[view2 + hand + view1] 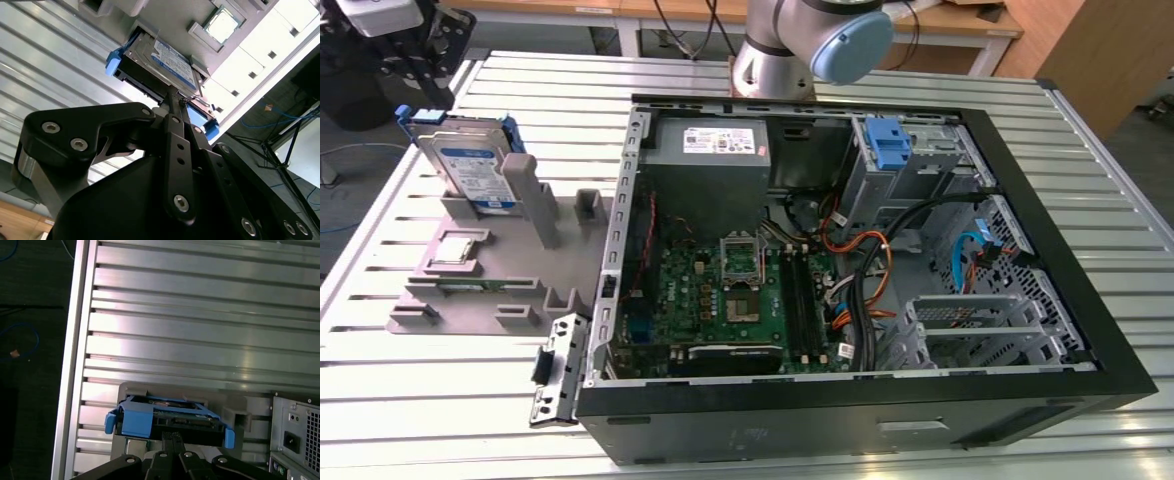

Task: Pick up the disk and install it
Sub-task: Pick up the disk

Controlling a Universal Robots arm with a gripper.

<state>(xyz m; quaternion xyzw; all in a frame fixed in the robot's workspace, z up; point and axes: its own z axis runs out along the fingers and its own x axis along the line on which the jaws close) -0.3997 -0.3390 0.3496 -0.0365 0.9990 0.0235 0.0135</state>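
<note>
The disk (470, 170) stands on edge in a grey holder (480, 275) at the exterior view's left. It is a silver drive with a white-and-blue label inside a blue carrier. My gripper (435, 100) hangs right above its top edge. In both wrist views the black fingers lie close together, with the gripper (175, 95) at the middle of the upturned edge of the disk (170, 62). In the first wrist view the gripper (173, 436) meets the blue-framed disk (165, 420). Nothing shows between the fingers, and I cannot tell whether they touch the disk.
An open computer case (1067, 300) lies on the slatted metal table (520, 90). It holds a green motherboard (720, 290), a grey power supply (714, 145) and a drive bay with a blue bracket (887, 145). The arm's base (781, 55) stands behind the case.
</note>
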